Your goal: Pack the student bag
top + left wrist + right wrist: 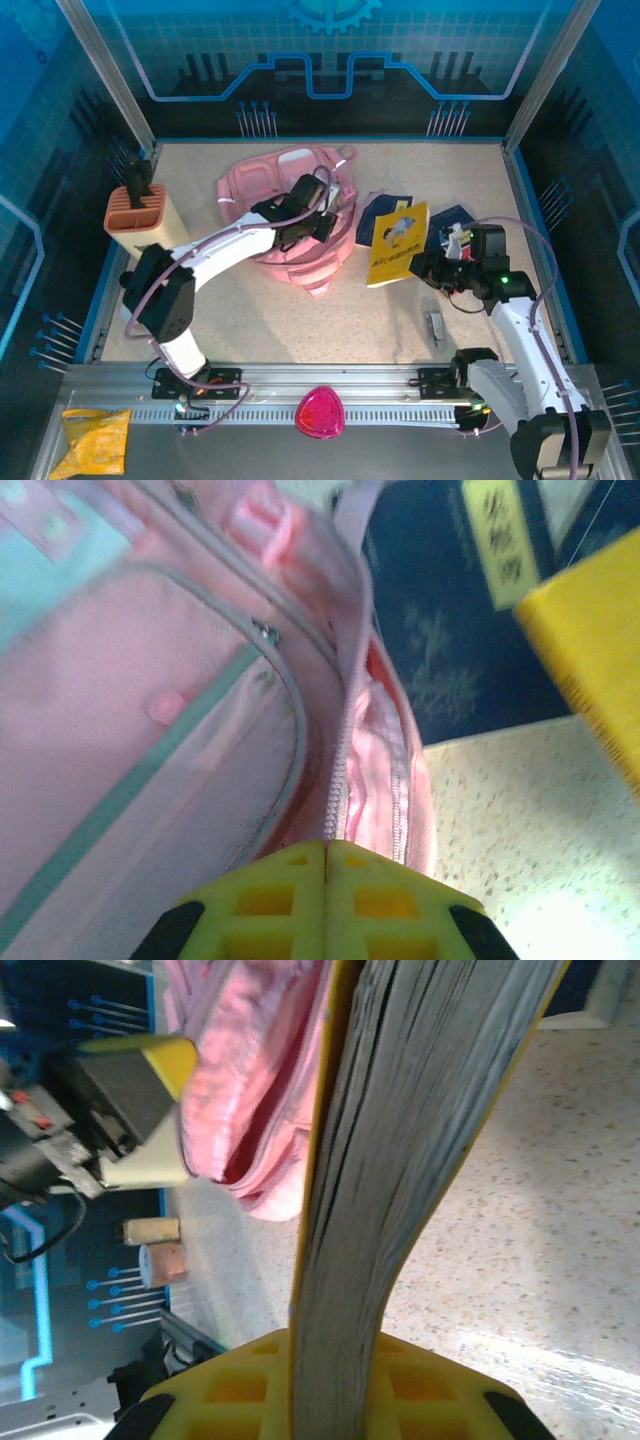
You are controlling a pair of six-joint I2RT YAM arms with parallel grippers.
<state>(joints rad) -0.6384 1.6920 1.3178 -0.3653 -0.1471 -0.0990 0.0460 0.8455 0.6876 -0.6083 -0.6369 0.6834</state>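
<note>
The pink student bag point(270, 190) lies at the table's middle back, its main zipper open along the right side. My left gripper point(322, 225) is shut on the zipper edge of the student bag point(150, 710); the zipper tape runs straight into the closed left gripper point(326, 845). A yellow book point(398, 240) stands tilted just right of the bag. My right gripper point(435, 268) is shut on its lower edge. In the right wrist view the book's page edges point(420, 1110) rise from the right gripper point(335, 1345), with the bag point(240, 1090) beyond.
A dark blue book point(375, 212) lies under the yellow one. A peach pen holder point(140, 215) stands at the left. A small grey item point(436, 325) lies by the right arm. A magenta rounded triangle point(320, 412) and a yellow packet point(95, 440) sit by the front rail.
</note>
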